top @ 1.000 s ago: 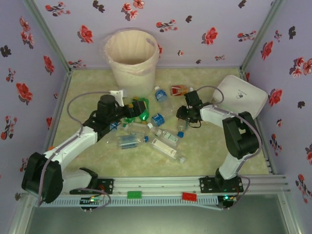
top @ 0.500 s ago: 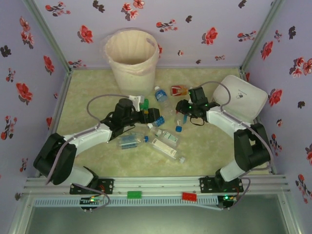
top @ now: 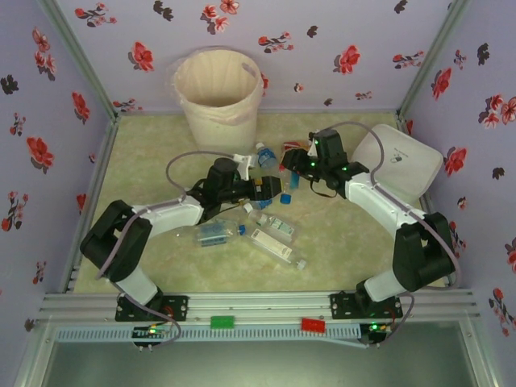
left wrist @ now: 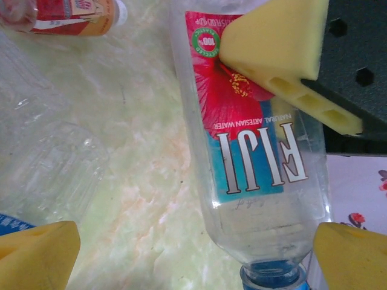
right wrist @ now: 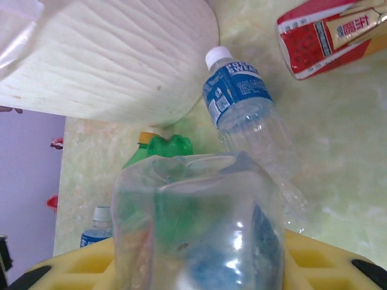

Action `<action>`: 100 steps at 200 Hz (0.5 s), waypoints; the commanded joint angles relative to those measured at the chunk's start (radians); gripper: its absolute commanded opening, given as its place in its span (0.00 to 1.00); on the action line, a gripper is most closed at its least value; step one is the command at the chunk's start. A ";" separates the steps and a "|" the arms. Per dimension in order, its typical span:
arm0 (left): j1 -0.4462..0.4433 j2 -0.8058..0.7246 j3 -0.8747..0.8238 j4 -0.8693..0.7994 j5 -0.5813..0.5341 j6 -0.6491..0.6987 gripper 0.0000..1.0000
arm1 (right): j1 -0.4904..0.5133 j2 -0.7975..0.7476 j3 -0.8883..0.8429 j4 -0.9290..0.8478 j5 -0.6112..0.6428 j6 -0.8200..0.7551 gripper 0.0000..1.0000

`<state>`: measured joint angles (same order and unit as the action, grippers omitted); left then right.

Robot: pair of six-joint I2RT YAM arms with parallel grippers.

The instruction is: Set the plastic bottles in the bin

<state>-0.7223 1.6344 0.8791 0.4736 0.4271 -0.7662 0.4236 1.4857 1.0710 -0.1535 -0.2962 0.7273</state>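
My right gripper [top: 297, 169] is shut on a clear bottle with a blue and pink label [left wrist: 254, 151] and holds it off the table, blue cap down. From the right wrist its clear base [right wrist: 196, 223] bulges between the yellow pads [right wrist: 326, 254]. My left gripper [top: 270, 187] stands open just left of it, and the capped end sits between its yellow fingertips [left wrist: 36, 254]. The cream bin [top: 218, 89] stands at the back left. More plastic bottles lie below: clear ones [top: 274, 234], a blue-labelled one [right wrist: 242, 96], a red one [right wrist: 329, 36] and a green one [right wrist: 160, 151].
A flat white box [top: 399, 161] lies at the right, close behind my right arm. Floral walls close in the table on three sides. Another blue-labelled bottle [top: 214, 234] lies under my left forearm.
My right gripper has risen and moved back and left with the clear bottle. My left arm has swung right toward the middle, its gripper still open.
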 commanded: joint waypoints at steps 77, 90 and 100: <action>-0.046 0.043 0.065 0.083 0.079 -0.056 1.00 | 0.043 0.011 0.006 0.097 0.021 0.045 0.44; -0.048 0.039 0.050 0.109 0.078 -0.078 1.00 | 0.044 0.008 0.000 0.091 0.025 0.045 0.44; -0.056 0.038 0.040 0.136 0.078 -0.089 1.00 | 0.044 -0.003 -0.007 0.090 0.026 0.045 0.44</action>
<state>-0.7609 1.6711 0.9211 0.5301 0.4801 -0.8188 0.4591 1.4887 1.0725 -0.0925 -0.2779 0.7490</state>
